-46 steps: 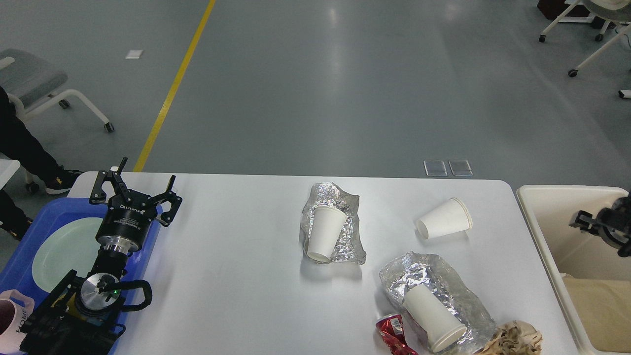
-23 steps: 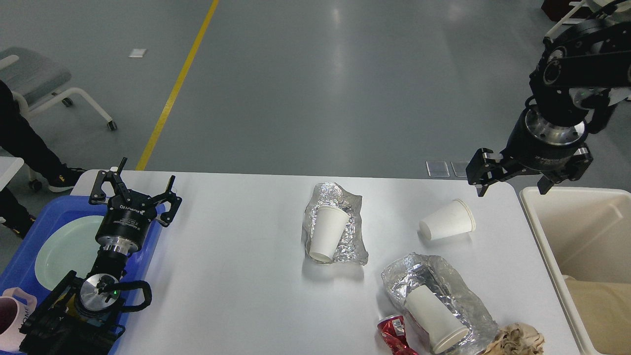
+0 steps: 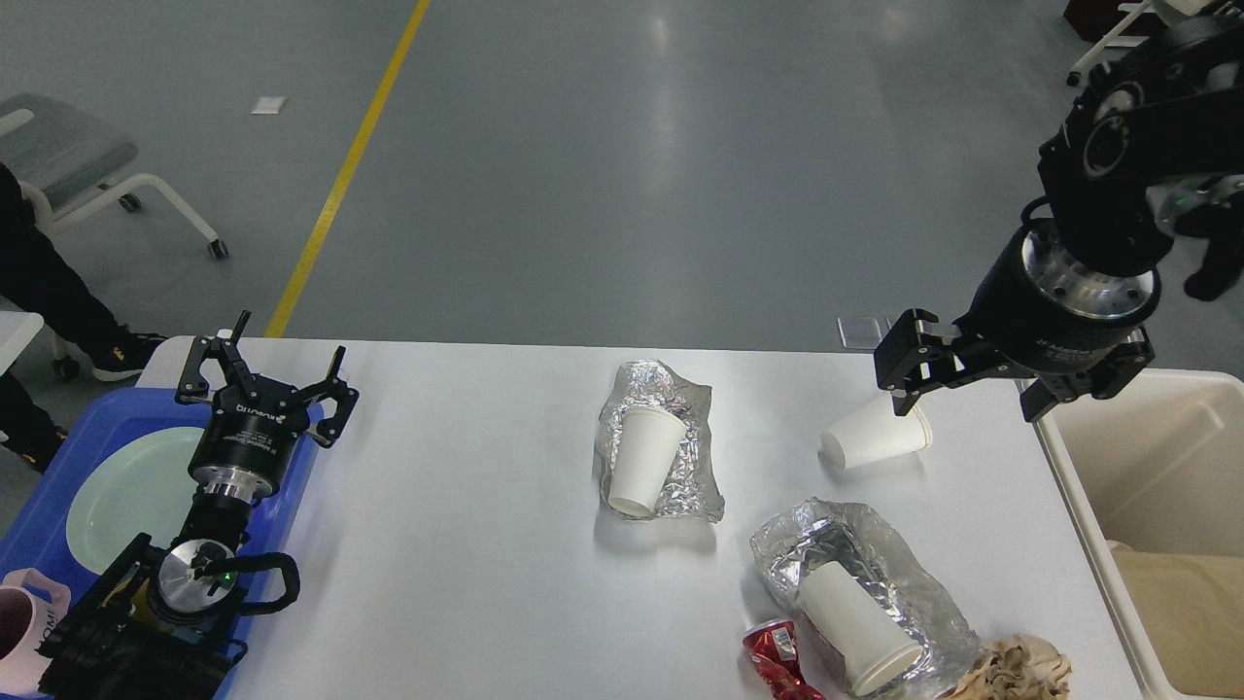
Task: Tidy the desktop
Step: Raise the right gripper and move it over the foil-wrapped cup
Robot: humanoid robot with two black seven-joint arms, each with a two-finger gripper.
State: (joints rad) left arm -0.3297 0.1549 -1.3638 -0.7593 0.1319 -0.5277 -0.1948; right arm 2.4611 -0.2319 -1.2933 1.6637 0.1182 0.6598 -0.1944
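At the left edge of the white surface (image 3: 466, 544) our left gripper (image 3: 262, 374) hovers spread and empty, over the blue tray (image 3: 39, 506). Far right, our right gripper (image 3: 972, 389), jaws spread, hangs just above the tipped paper cup (image 3: 870, 439), which lies mouth-right, so it is nearer.

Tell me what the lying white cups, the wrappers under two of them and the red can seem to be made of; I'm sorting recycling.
White cups: probably paper, matte, with rolled rims.
Wrappers: likely aluminium foil, silvery, shiny and heavily crinkled.
Red can: seemingly thin metal, glossy printed skin, crushed and creased.
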